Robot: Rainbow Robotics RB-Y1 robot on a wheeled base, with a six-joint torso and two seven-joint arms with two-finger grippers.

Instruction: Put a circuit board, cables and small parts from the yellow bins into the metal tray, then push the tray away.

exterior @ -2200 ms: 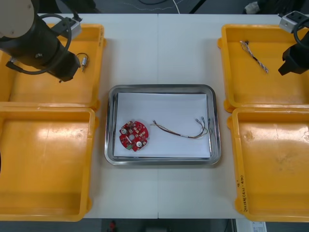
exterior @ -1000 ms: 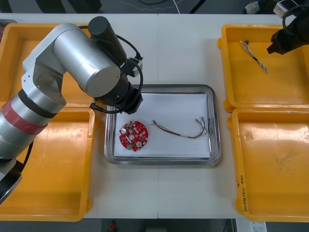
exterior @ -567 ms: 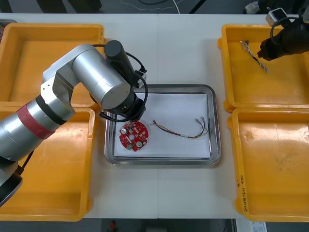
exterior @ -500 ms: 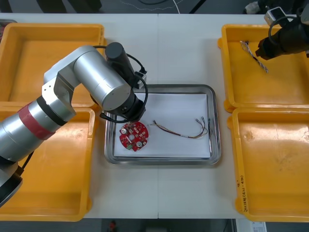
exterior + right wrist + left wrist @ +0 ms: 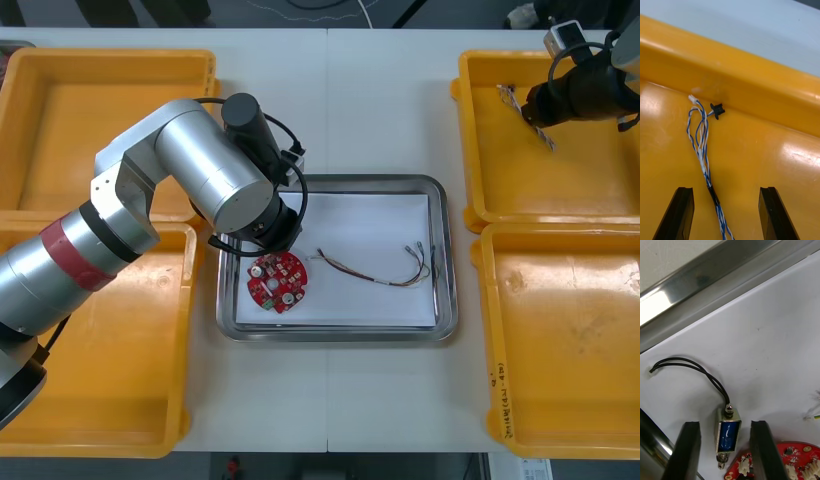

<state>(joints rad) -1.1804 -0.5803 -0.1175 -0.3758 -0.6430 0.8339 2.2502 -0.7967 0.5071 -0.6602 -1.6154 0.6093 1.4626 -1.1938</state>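
Small blue-bodied metal part (image 5: pixel 727 435) on white-lined metal tray (image 5: pixel 696 277), flanked by parted jaws of left gripper (image 5: pixel 725 424); twisted blue-and-white cable (image 5: pixel 702 157) is straddled by open jaws of right gripper (image 5: pixel 725 189).

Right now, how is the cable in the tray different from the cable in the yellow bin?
The tray cable is red and yellow; the bin cable is blue and white. The tray cable lies in a loose curve; the bin cable is twisted, looped at one end. The open right gripper hovers over the bin cable; the open left gripper straddles a small metal part instead. Both cables lie flat, ungripped.
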